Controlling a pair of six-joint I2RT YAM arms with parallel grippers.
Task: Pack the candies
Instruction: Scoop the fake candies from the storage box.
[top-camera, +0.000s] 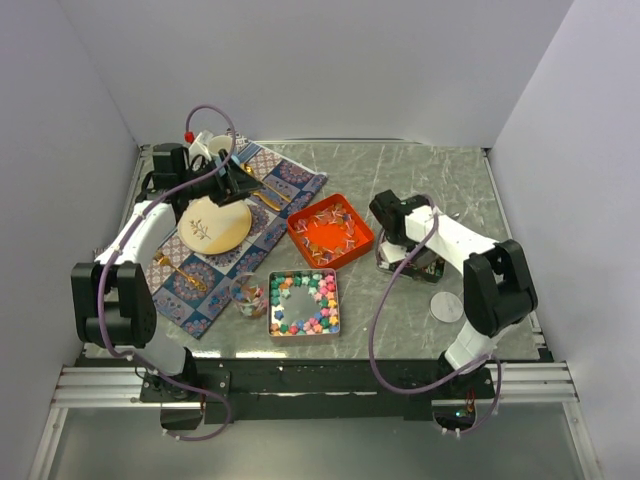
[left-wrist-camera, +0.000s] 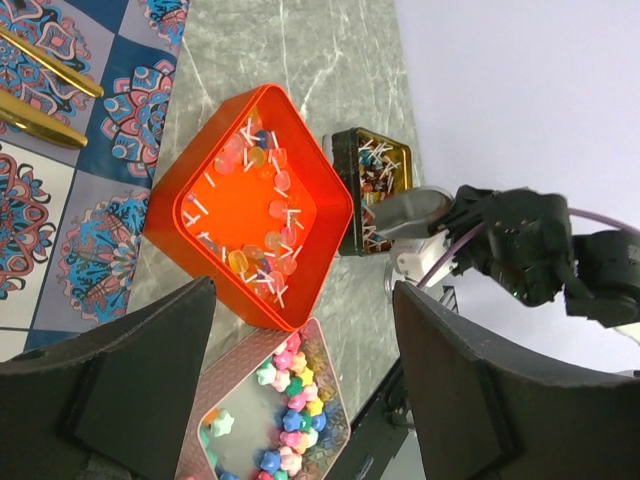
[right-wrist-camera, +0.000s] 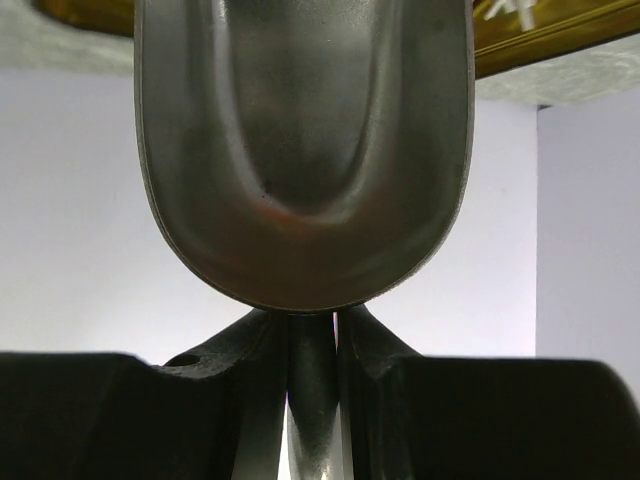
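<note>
While my right hand (right-wrist-camera: 312, 350) clamps the scoop (right-wrist-camera: 305, 150) at the small tin (left-wrist-camera: 385, 165), the candies (top-camera: 330, 235) in the orange tray (top-camera: 300, 222) lie just left of it, farther from my wide-spread left hand (left-wrist-camera: 300, 380).

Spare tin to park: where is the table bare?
Bare tabletop lies behind the orange tray toward the far edge, and in front between the star-candy tin and the round disc. The left is crowded: patterned cloth, plate.
</note>
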